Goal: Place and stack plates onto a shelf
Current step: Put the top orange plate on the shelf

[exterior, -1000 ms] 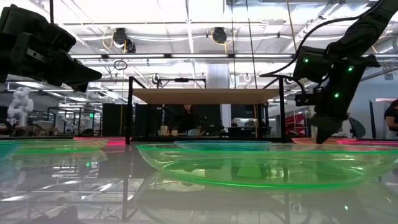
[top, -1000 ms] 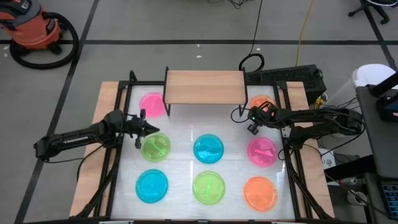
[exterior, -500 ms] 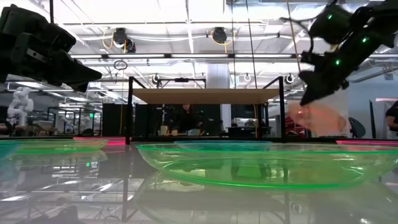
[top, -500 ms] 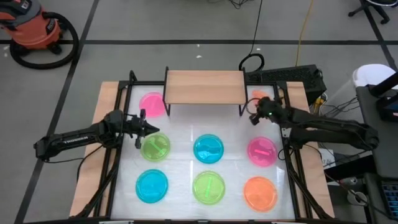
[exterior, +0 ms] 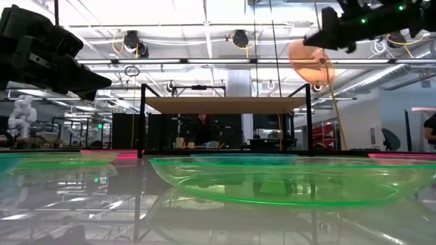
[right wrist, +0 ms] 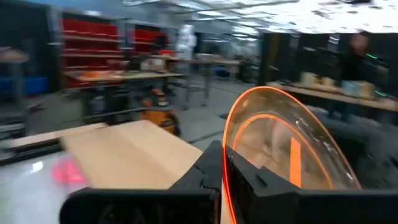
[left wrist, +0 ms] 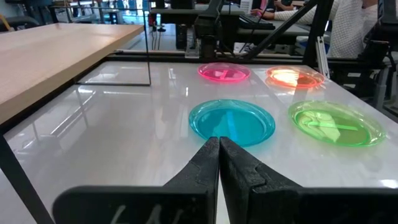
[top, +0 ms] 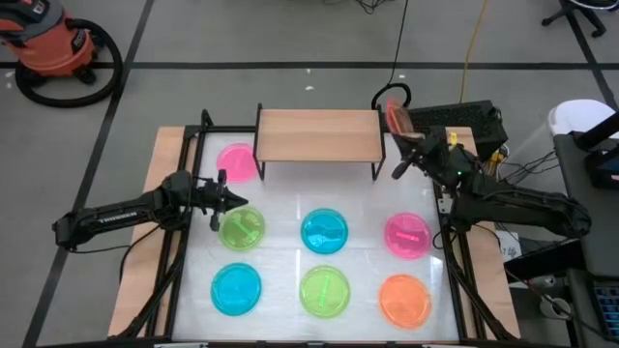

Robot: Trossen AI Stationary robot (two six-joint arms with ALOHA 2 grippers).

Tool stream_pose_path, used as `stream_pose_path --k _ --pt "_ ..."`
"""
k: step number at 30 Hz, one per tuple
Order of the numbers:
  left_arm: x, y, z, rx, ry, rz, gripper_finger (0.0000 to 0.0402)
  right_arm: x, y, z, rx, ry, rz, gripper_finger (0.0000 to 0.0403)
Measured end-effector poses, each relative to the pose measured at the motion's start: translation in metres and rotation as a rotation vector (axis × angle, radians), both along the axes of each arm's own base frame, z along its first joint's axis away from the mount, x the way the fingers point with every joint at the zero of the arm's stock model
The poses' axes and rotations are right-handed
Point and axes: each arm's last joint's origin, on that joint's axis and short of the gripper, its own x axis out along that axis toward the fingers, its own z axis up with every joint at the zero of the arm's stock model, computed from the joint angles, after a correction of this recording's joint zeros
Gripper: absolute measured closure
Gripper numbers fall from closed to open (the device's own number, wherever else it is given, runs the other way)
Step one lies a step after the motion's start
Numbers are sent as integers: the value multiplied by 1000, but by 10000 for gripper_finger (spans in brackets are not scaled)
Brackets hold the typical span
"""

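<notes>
- The held orange plate (top: 396,118) is up in the air, tipped on edge, just off the right end of the shelf (top: 318,134) and above the level of its board, as the low view shows (exterior: 310,59).
- The right gripper (top: 407,159) has its jaws clamped on that plate's rim; in the right wrist view the two fingers (right wrist: 211,168) meet on the near edge of the orange plate (right wrist: 280,140), with the plate rising away from them.
- The shelf's wooden top is bare, with open room across its whole board; its black legs stand at the corners.
- A pink plate (top: 237,161) lies flat on the tabletop (top: 280,208), just beside the shelf's left end.
- Six more plates lie flat on the tabletop in front of the shelf, apart from one another: green plate (top: 242,229), blue plate (top: 324,231) and pink plate on the right (top: 407,235) in the nearer row to the shelf; then blue front plate (top: 237,288), green front plate (top: 325,292) and orange front plate (top: 404,299).
- The left gripper (top: 230,198) hangs over the tabletop beside the green plate's back edge, between it and the pink plate near the shelf; its jaws are pressed together on nothing, as the left wrist view shows (left wrist: 219,163).
- A black frame rail runs along each side of the tabletop, close to the outer plates.
</notes>
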Motion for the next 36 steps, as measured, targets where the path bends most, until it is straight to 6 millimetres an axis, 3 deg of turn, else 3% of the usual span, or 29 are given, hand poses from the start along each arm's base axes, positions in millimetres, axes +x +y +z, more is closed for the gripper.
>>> stream_pose_path --k 10,16,26,36 --pt "0 0 0 0 0 0 385 64 0 5 -83 260 197 403" --pt "0 0 0 0 0 0 385 93 -1 -8 -127 408 240 403" --pt "0 0 0 0 0 0 385 110 -11 -44 -66 557 233 403" --pt "0 0 0 0 0 0 385 113 -14 -50 -49 577 228 403"
